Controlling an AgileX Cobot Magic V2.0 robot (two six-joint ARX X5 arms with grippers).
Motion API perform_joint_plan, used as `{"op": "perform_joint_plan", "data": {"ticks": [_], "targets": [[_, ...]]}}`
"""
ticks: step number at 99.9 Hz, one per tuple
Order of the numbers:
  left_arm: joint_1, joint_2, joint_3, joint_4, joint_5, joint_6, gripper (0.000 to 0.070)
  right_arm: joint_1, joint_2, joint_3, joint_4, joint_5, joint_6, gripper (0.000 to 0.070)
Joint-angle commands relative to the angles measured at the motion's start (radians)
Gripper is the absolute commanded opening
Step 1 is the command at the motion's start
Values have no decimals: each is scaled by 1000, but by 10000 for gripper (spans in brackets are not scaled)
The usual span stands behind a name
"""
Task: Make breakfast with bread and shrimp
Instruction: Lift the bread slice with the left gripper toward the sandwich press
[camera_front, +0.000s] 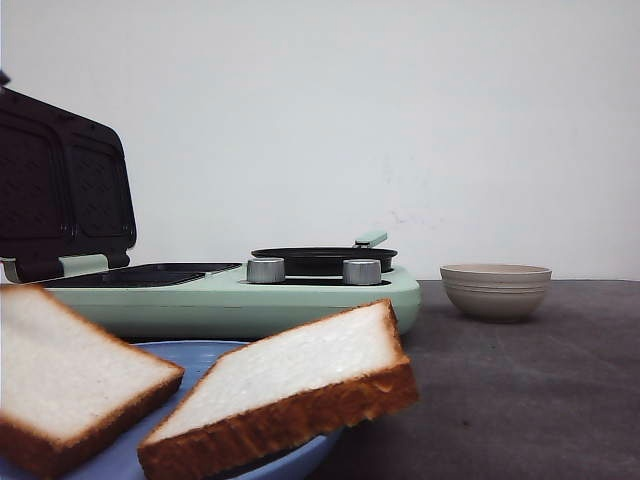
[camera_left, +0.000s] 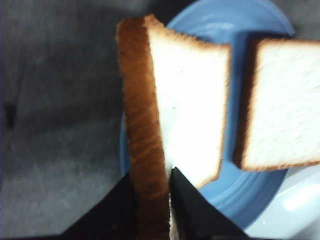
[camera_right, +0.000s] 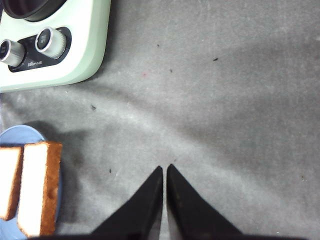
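A breakfast maker (camera_front: 235, 290), mint green with its dark ridged lid (camera_front: 62, 185) standing open at the far left, sits across the middle of a grey table (camera_front: 520, 390); its open sandwich plate (camera_front: 150, 273) lies at the left end, a small black pan (camera_front: 322, 260) at the right, two silver knobs (camera_front: 265, 270) facing the near side. Nearest the camera, at the left, a blue plate (camera_front: 205, 352) carries two slices of white bread; the right slice rests tilted on the plate; the left slice (camera_front: 290, 385) is raised on edge, its brown crust turned toward the near side. The left gripper (camera_left: 167, 200) pinches this left slice (camera_left: 187, 105) by its near crust edge, one dark finger on each face, the slice standing out from the jaws over the plate (camera_left: 260, 195); so the sandwich plate lies beyond it, farther and slightly left, and the left arm is judged the nearer one for carrying it there. The right gripper (camera_right: 164, 172) hangs over bare table to the right of the plate, its fingers pressed together and holding nothing. A beige bowl (camera_front: 495, 290) stands at the far right; no shrimp can be seen in it from here.
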Motion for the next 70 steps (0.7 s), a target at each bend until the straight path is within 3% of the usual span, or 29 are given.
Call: {"op": "perform_joint_plan", "data": {"ticks": [1,47,70], "targets": [[-4,-6,14,20,-10,12,3,3,3,14,6,-2,-12,4],[-4,-130,14,211,-12,-6,3,3,3,15,6,-2,-12,4],[-4,-169,14,355,-72,-5,3,3,3,14,6,-2,-13,4]]}}
